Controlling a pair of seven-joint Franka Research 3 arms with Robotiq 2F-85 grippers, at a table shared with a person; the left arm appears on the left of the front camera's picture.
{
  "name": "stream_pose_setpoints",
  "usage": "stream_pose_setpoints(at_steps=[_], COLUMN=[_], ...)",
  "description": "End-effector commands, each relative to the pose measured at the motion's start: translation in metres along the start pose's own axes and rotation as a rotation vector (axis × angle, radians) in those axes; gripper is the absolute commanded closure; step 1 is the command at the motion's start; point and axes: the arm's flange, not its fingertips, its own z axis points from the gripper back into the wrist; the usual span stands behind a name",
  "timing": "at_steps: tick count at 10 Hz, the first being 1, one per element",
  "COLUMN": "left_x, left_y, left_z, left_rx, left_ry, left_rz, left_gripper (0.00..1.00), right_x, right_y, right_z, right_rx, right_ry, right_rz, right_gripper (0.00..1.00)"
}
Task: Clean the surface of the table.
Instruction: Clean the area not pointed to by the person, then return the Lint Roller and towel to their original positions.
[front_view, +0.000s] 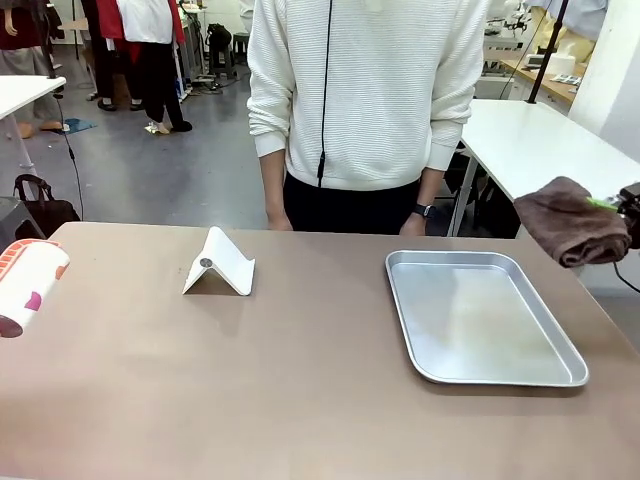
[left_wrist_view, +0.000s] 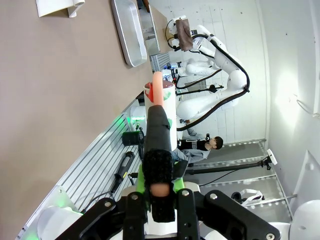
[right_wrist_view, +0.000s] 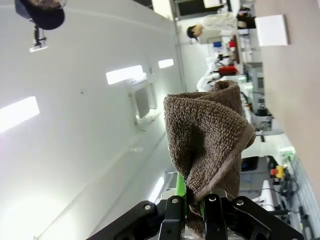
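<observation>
Two grippers are loaded, one at each end of the table (front_view: 300, 400), which spans the whole foreground with most of its brown top bare. Treat that bare top as the work area. A person (front_view: 365, 100) stands against the far edge, so keep strokes short of that side. The tray (front_view: 480, 372) lies on the right half, near the right edge; wipe around it or have it shifted. The right gripper (right_wrist_view: 195, 200) is pressed together on a cloth (front_view: 565, 220), raised in the air near the far right corner. Lower it until the hanging fold lies flat on the top before sweeping. The left gripper (left_wrist_view: 159, 125) is clamped on a patterned white cylinder with a handle, tipped sideways at the left edge; what it is for cannot be told. The stand (front_view: 220, 265) sits left of centre, well apart from the tray: wipe up to it, not into it
</observation>
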Motion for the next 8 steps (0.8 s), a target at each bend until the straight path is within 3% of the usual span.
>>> stream_pose_setpoints(at_steps=[1,8], left_x=[-0.0009,-0.0009], left_y=[-0.0023,-0.0023], left_z=[-0.0007,-0.0007], left_rx=[-0.001,-0.001], left_ry=[0.001,0.001], left_rz=[-0.002,-0.002], left_gripper=[0.78,0.78], right_x=[0.0046,0.0046], right_y=[0.0035,0.0035], right_z=[-0.0063,-0.0063], right_rx=[0.045,0.045], right_ry=[0.002,0.002], right_rz=[-0.016,-0.016], right_gripper=[0.88,0.88])
